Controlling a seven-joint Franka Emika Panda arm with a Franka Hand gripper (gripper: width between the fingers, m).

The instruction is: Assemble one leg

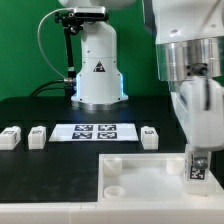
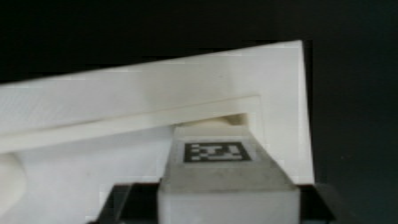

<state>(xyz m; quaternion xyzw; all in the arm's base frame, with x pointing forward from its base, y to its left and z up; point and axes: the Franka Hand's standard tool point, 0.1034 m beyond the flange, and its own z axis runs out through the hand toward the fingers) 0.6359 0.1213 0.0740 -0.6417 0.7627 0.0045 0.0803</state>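
My gripper is at the exterior view's right and is shut on a leg, a small white square post with a marker tag on its face. It holds the leg upright over the near right corner of the large white rimmed panel. In the wrist view the leg stands between my dark fingers, its tag facing the camera, its far end at the panel's corner beside the raised rim. Three more legs lie on the black table.
The marker board lies flat at the table's middle, between the loose legs. The arm's white base stands behind it. The panel has a round corner hole at its left end.
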